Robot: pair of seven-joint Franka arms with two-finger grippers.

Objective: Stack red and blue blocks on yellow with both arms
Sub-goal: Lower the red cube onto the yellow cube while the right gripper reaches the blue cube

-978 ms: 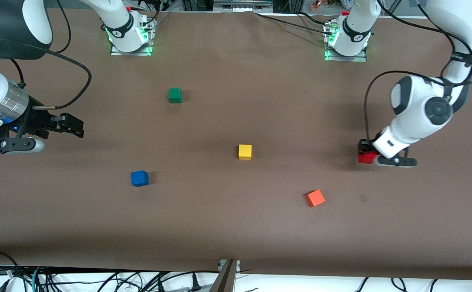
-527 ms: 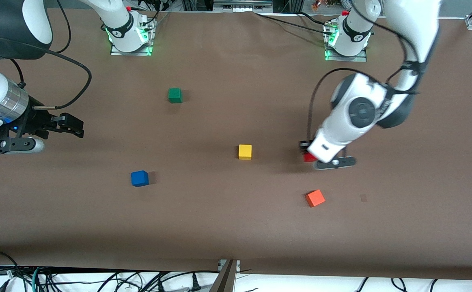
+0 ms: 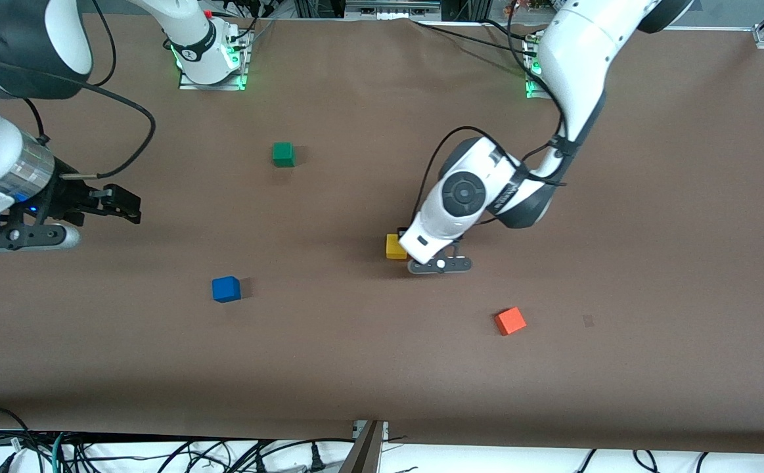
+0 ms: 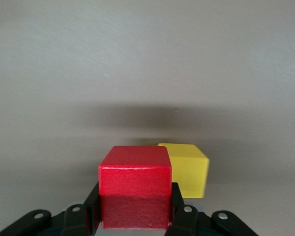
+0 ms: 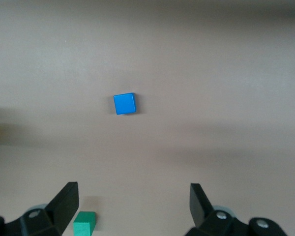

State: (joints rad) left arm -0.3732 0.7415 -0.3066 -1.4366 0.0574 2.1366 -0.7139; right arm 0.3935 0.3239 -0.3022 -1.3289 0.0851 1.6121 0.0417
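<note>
Hovering over small matte yellow cube (image 4: 186,168) — left gripper (image 4: 134,216) clamping deep red cube (image 4: 134,186); right gripper (image 5: 132,204) spread, waiting over the table's right-arm end.

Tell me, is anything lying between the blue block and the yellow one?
Nothing: the front view shows only bare brown table between the blue block and the yellow block.

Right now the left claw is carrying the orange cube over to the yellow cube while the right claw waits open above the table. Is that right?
Not quite. The left claw grips the red cube, not the orange one, as the left wrist view shows beside the yellow cube. The orange cube lies untouched on the table, nearer the front camera. The right claw does wait open.
</note>
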